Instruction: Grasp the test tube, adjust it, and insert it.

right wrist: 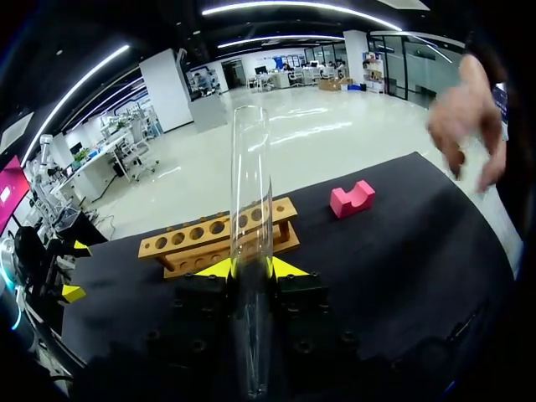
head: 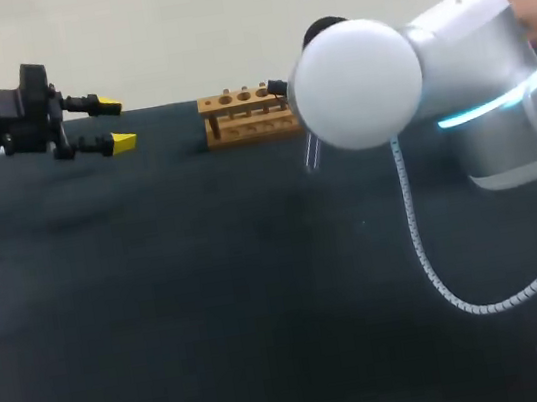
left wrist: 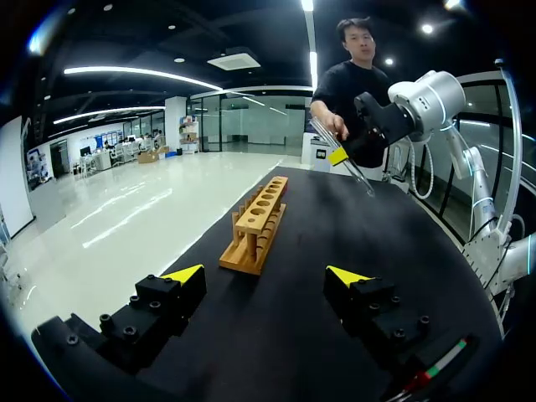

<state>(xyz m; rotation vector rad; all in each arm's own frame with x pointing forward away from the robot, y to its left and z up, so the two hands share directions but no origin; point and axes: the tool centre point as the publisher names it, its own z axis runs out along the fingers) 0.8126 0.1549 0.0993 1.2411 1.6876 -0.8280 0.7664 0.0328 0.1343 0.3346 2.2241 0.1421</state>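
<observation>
**Beside the wooden rack [head: 248, 115]: test tube [right wrist: 251, 251] clamped in my right gripper [right wrist: 249, 268]**

Over the dark table [head: 213, 300], I am holding the test tube with my right gripper, both yellow tips pressing the glass from opposite sides. The tube is hanging tilted in the air just off the rack's right end, clear of its holes, its open mouth pointing away from my wrist. My left gripper [head: 115, 123] is hovering well off the rack's other end, fingers standing apart around nothing. A pink block [right wrist: 352, 199] is lying near one end of the rack.
</observation>
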